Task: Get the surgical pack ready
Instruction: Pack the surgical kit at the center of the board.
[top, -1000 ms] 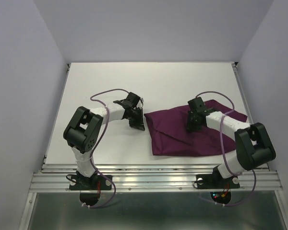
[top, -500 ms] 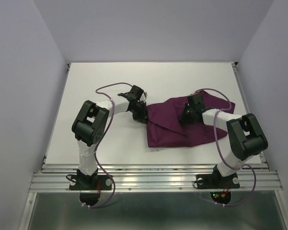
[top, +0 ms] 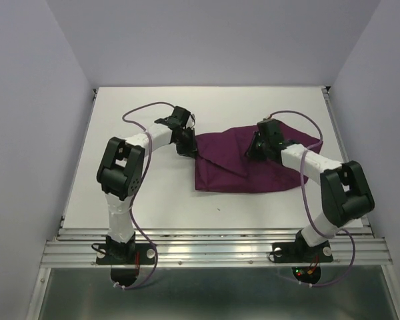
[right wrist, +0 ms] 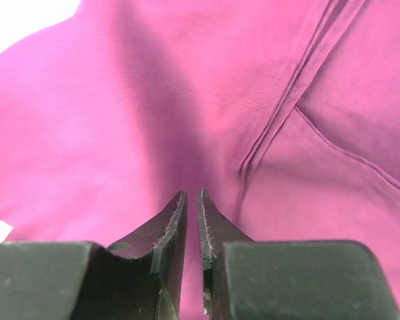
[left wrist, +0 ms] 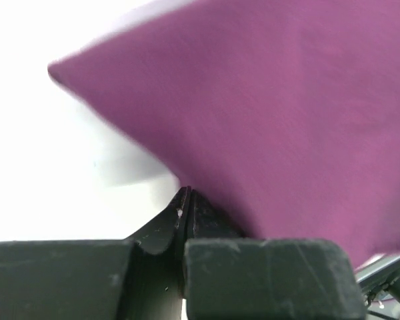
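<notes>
White desk (top: 153, 193) under bright light, and the dark-purple cloth (top: 253, 175) lay rumpled on it, right of the middle. The left tool (left wrist: 185, 197) was clamped shut on the cloth's left corner. The right tool (right wrist: 192, 197) stood closed to a thin slit, above the fabric near its far edge. Only the overhead view showed the whole cloth; only the right wrist view showed a stitched hem (right wrist: 280, 127) beside the tips.

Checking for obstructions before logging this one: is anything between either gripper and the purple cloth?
Nothing visible stands in the way. The left gripper has its jaws closed on a corner of the purple cloth. The right gripper hangs directly over the cloth's folds, jaws nearly together, with nothing between.
</notes>
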